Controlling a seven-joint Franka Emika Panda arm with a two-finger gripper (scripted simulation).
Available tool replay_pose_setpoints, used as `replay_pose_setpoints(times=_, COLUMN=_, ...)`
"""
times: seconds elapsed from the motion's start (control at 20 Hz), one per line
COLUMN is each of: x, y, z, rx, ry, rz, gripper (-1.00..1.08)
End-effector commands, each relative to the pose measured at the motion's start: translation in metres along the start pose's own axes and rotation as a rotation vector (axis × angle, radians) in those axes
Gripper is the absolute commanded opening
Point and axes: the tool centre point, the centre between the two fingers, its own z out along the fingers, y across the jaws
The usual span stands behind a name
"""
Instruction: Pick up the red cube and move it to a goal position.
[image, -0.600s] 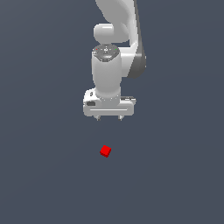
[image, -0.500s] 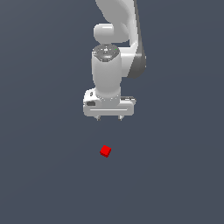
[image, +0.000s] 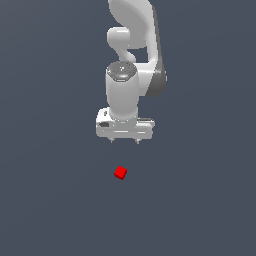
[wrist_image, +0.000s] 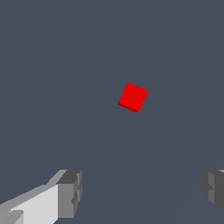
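1. Next to the exterior view of half a second ago, very little has changed: my gripper (image: 125, 141) hangs at about the same height, and the red cube (image: 120, 173) lies in the same spot on the grey floor (image: 50, 200).

2. My fingers are spread wide apart with nothing between them. In the wrist view one fingertip (wrist_image: 70, 192) shows low at one edge and the other sits at the opposite edge, with bare floor between.

3. Taking the red cube as the landmark: in the exterior view my gripper is above it and clear of it, shifted slightly toward the exterior view's right. In the wrist view the cube (wrist_image: 132, 96) sits ahead of the gap between my fingers, not inside it, and turned at an angle to them.

4. For the task, I judge that the reach has barely begun. The cube is untouched and resting flat, so grasping and carrying remain.

5. Next I would centre over the cube, perhaps turn to meet its faces, then descend.

6. No goal marker shows in either view.
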Motion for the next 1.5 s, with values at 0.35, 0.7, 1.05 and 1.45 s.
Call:
replay_pose_setpoints(times=0.35, x=0.027, y=0.002, z=0.058, rx=-0.008, ry=-0.011, rz=0.156, gripper=1.00)
replay_pose_setpoints(times=0.7, x=0.052, y=0.008, z=0.109, rx=-0.013, ry=-0.021, rz=0.296, gripper=1.00)
replay_pose_setpoints(times=1.05, x=0.067, y=0.014, z=0.140, rx=-0.015, ry=-0.027, rz=0.383, gripper=1.00)
replay_pose_setpoints(times=1.45, x=0.073, y=0.017, z=0.152, rx=-0.016, ry=-0.029, rz=0.418, gripper=1.00)
